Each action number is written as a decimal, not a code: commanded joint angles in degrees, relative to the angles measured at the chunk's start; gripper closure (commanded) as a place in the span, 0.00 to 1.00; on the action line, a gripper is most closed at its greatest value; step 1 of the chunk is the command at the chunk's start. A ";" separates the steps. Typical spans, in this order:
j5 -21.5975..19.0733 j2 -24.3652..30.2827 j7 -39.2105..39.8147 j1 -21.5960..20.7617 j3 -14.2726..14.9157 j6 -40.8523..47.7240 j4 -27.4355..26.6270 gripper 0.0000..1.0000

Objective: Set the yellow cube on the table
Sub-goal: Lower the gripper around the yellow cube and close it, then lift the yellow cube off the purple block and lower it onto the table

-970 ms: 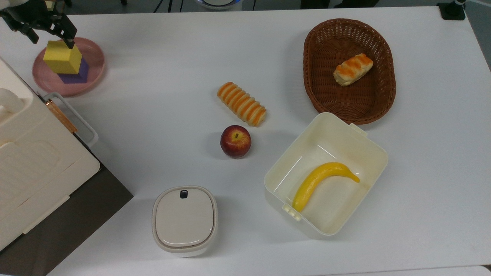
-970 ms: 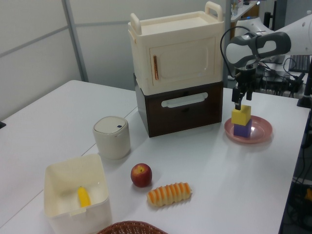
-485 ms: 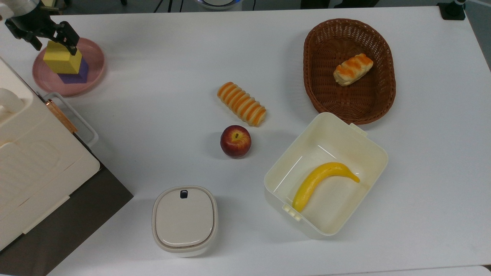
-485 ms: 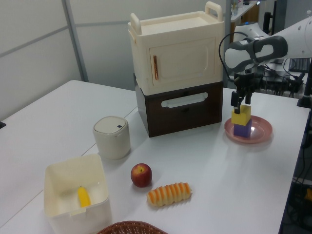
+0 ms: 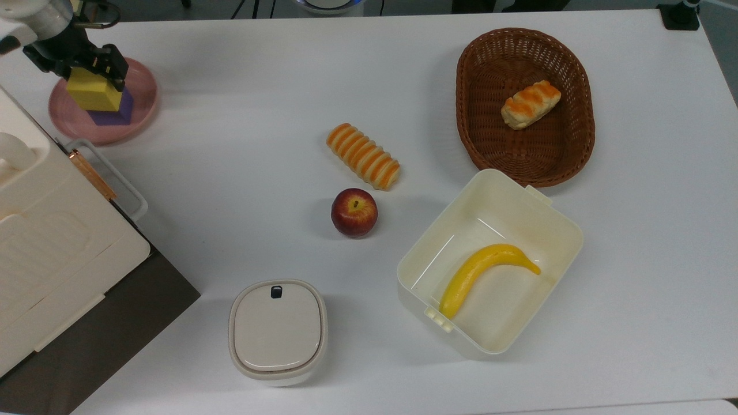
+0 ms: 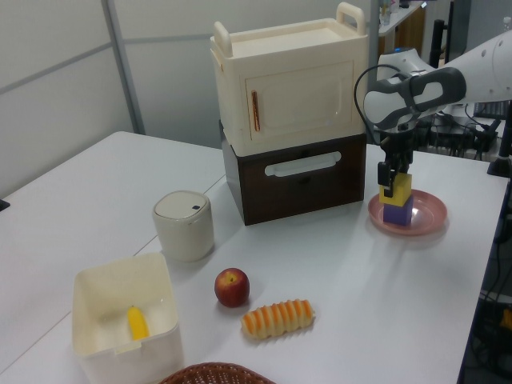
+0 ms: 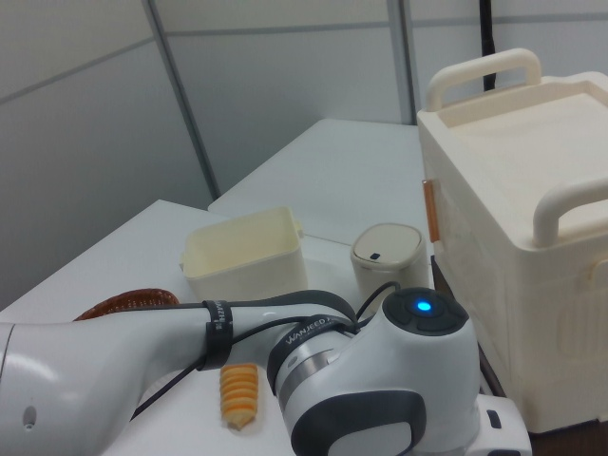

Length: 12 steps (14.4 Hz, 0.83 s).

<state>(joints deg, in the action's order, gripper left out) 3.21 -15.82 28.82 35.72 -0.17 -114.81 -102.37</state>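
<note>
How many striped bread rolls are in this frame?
2: one striped bread roll lies on the table above the apple; another sits in the wicker basket. None seem hidden.

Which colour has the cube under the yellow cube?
Purple cube; the left view shows it best.

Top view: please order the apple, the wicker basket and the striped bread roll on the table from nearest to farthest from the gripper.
Gripper, at the top view's upper left:
1. Striped bread roll, mid-table.
2. Apple, just below the roll.
3. Wicker basket, far on the top view's right.
</note>
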 commanded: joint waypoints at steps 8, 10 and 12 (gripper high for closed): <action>0.65 3.87 5.02 -1.26 -3.77 -0.59 -0.55 0.60; 0.74 3.52 1.88 -1.96 -7.89 -0.59 -0.55 0.60; 0.83 3.43 -2.95 -4.59 -8.97 -0.68 -0.55 0.58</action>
<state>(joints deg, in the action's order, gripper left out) 3.32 -13.67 31.72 34.44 -7.27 -114.95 -101.33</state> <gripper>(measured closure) 0.388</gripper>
